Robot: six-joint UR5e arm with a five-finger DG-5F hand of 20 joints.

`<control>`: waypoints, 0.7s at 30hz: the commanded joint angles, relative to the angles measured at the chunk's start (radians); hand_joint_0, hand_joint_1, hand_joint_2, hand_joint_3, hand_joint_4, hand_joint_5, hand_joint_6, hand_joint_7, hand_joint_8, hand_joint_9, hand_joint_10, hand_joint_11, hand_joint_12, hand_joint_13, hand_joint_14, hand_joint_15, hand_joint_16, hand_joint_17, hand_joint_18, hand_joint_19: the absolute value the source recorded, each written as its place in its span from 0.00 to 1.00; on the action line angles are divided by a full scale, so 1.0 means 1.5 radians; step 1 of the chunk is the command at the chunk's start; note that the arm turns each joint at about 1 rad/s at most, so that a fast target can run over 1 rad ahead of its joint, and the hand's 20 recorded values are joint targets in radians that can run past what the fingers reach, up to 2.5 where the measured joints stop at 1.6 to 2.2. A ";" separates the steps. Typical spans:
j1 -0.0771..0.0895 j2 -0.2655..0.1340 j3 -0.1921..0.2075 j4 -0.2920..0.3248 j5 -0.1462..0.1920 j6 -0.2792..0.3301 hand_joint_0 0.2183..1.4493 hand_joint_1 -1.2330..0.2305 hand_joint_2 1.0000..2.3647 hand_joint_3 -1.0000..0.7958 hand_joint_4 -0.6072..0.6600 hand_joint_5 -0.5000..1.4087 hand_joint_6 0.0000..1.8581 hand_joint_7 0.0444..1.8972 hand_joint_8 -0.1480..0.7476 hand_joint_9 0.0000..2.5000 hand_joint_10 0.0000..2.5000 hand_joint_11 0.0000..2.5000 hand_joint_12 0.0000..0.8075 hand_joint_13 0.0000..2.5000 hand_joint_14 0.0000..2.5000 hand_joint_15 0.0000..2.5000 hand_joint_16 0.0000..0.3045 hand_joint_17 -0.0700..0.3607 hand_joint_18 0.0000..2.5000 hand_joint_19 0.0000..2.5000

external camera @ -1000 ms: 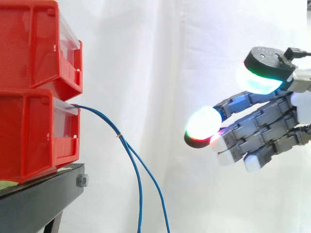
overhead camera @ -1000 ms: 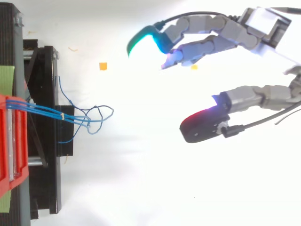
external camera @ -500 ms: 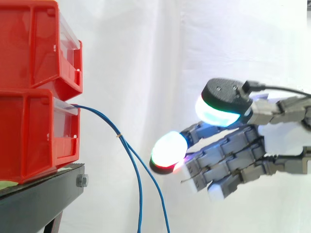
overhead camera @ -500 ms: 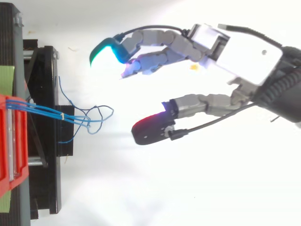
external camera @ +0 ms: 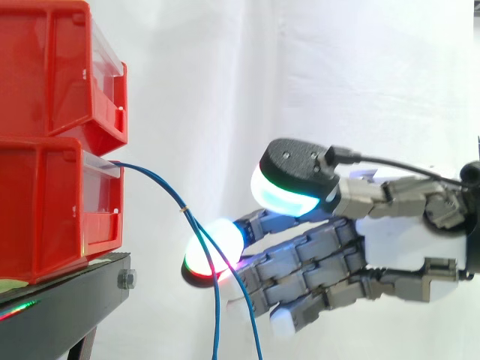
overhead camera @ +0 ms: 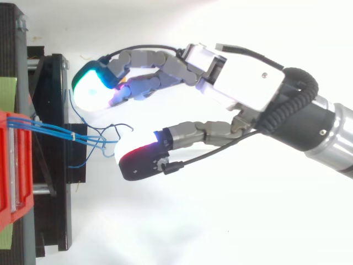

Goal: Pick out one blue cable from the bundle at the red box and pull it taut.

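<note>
A: What's around the bundle?
B: Two red bins are stacked at the left edge of the side view, upper bin (external camera: 45, 67) on lower bin (external camera: 45, 210). Both sit on a black stand (external camera: 67, 300), with a white curtain (external camera: 337, 75) behind. In the top view there's a green tape strip (overhead camera: 7, 94) at the far left.
A: Anything in the way?
B: Nothing stands between the hand and the cables. The hand (overhead camera: 248, 83) comes in from the right, fingers spread and relaxed, gripping nothing.
A: Cable position?
B: The blue cables (external camera: 161, 186) leave the top front of the lower bin, run right, then droop. Below a yellow tie (external camera: 183, 211) they split into two strands that go off the bottom edge, left of centre. In the top view the long axis runs left to right across the stand and ends in loose loops (overhead camera: 113, 138) left of centre.
A: Hand vs cable?
B: In the side view the strands cross in front of the red-and-white pad (external camera: 231, 238). In the top view the loops lie between the green pad (overhead camera: 91, 91) and the black-backed pad (overhead camera: 140, 163). Can't tell if there's contact.
A: Bin contents?
B: The cables come out of the lower bin. The insides of both bins are hidden.
</note>
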 commanded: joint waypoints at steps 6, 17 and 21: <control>0.002 -0.057 0.041 0.021 -0.014 0.071 0.26 0.40 0.00 0.28 0.64 0.18 0.27 0.43 0.47 0.31 0.00 0.10 0.46 0.27 0.01 0.14 0.16 0.42 0.24 0.26; 0.002 -0.063 0.042 0.035 -0.028 0.065 0.28 0.43 0.00 0.28 0.63 0.20 0.27 0.51 0.47 0.33 0.00 0.12 0.45 0.29 0.01 0.16 0.16 0.42 0.26 0.27; 0.002 -0.063 0.041 0.037 -0.028 0.068 0.29 0.43 0.00 0.29 0.63 0.20 0.27 0.53 0.47 0.34 0.00 0.12 0.45 0.29 0.01 0.16 0.16 0.42 0.26 0.27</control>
